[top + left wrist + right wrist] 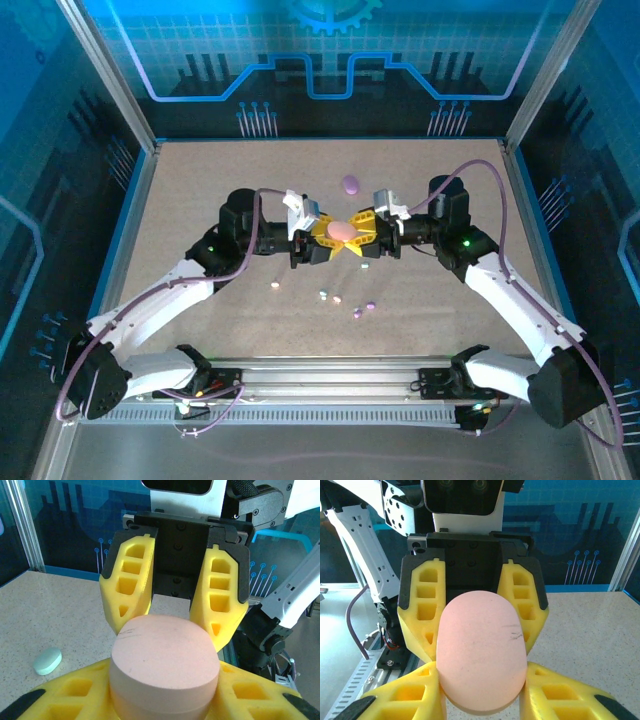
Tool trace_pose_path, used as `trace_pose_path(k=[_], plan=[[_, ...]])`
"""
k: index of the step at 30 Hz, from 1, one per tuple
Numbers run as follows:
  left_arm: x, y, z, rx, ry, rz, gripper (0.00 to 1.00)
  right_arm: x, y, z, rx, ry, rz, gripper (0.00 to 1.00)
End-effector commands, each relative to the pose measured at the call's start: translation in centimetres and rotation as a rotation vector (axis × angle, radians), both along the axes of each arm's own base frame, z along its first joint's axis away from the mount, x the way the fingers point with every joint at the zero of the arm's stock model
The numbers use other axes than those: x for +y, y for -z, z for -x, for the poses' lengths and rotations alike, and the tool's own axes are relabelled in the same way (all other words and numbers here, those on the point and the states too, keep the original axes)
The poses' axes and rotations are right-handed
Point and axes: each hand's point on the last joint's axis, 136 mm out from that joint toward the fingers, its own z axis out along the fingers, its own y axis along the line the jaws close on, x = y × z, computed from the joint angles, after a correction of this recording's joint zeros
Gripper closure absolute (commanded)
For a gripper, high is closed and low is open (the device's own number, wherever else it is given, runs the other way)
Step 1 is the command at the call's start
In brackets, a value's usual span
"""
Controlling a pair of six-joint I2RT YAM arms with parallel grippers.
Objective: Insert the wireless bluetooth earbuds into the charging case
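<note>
A pink oval charging case [341, 231] is held above the middle of the table, its lid down and a seam showing round its side. My left gripper [327, 237] is shut on it from the left, its yellow fingers [50, 695] pressed on both sides of the case [165, 665]. From the right, my right gripper [359, 238] is shut on the same case [480, 655], with its fingers [400, 700] against it. Several tiny earbuds lie on the table in front: cream [275, 288], mint [323, 295], purple [371, 304]. A mint earbud [48, 661] lies in front of the left gripper.
A purple oval case [350, 184] lies on the table behind the grippers. Another mint earbud [364, 266] sits just in front of the right gripper. Metal frame posts [110, 90] and blue walls bound the speckled table [200, 200].
</note>
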Motion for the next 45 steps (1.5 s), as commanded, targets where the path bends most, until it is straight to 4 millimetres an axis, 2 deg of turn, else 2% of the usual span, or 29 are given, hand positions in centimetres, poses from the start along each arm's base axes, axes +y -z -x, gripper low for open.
trace_pose_path(k=[1, 8, 16, 20, 25, 30, 32, 36, 38, 43, 45], plan=[[-0.5, -0.4, 1.2, -0.017, 0.073, -0.01, 0.66, 0.2, -1.5, 0.0, -0.037, 0.018, -0.025, 0.62], [-0.1, 0.5, 1.5, -0.036, 0.072, -0.061, 0.73, -0.5, -1.6, -1.1, 0.033, 0.079, -0.018, 0.53], [0.0, 0.5, 1.5, -0.039, 0.07, -0.067, 0.73, -0.9, -1.3, -2.2, 0.065, 0.145, -0.009, 0.45], [-0.1, 0.3, 1.6, -0.034, 0.076, -0.055, 0.73, -1.3, -1.0, -3.3, 0.058, 0.216, -0.002, 0.46], [-0.1, 0.2, 1.6, -0.027, 0.075, -0.043, 0.73, -1.4, -1.3, -3.6, 0.036, 0.24, -0.011, 0.49], [-0.1, 0.2, 1.3, -0.024, 0.059, -0.031, 0.73, -2.4, -1.6, -5.2, 0.042, 0.376, -0.016, 0.47], [0.0, 0.4, 0.8, -0.022, 0.032, -0.035, 0.73, -2.6, -1.9, -5.0, 0.035, 0.383, -0.024, 0.46], [0.2, 0.7, -0.2, -0.023, -0.032, -0.026, 0.73, -2.2, -3.0, -3.1, 0.031, 0.3, -0.048, 0.39], [0.3, 0.6, -0.5, -0.03, -0.056, -0.009, 0.73, -2.3, -3.4, -2.7, 0.039, 0.299, -0.051, 0.37], [0.4, 0.1, -1.1, -0.039, -0.098, 0.027, 0.74, -3.2, -4.4, -2.8, 0.04, 0.374, -0.058, 0.35], [0.6, 0.0, -1.4, -0.047, -0.119, 0.038, 0.74, -3.8, -4.5, -3.5, 0.065, 0.439, -0.065, 0.35]])
